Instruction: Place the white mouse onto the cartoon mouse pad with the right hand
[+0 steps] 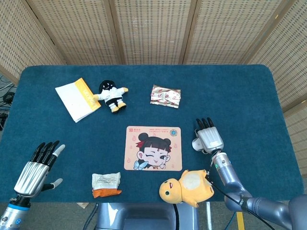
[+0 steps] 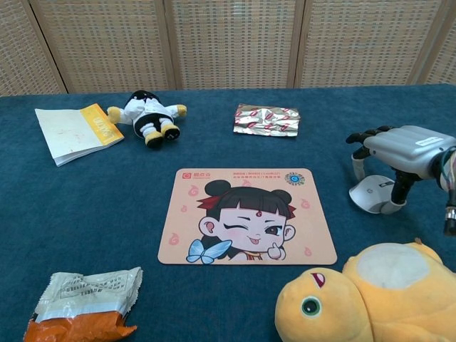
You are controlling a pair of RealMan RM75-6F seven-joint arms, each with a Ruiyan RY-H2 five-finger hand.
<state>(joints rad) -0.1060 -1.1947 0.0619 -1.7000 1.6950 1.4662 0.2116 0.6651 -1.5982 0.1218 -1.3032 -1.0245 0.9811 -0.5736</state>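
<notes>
The white mouse (image 2: 371, 194) lies on the blue table to the right of the cartoon mouse pad (image 2: 246, 216), about a hand's width from the pad's right edge. My right hand (image 2: 405, 146) arches over the mouse, gripping it with one finger curled down on its far side and the thumb against its near side. From the head view, the mouse (image 1: 197, 144) peeks out at the left of my right hand (image 1: 207, 136), and the pad (image 1: 153, 148) lies mid-table. My left hand (image 1: 39, 166) hovers at the front left, fingers spread, holding nothing.
A yellow plush toy (image 2: 377, 296) lies just in front of the mouse, at the pad's front right corner. A snack packet (image 1: 106, 185) sits front left. At the back are a booklet (image 1: 77, 98), a small doll (image 1: 112, 95) and a foil packet (image 1: 165, 96).
</notes>
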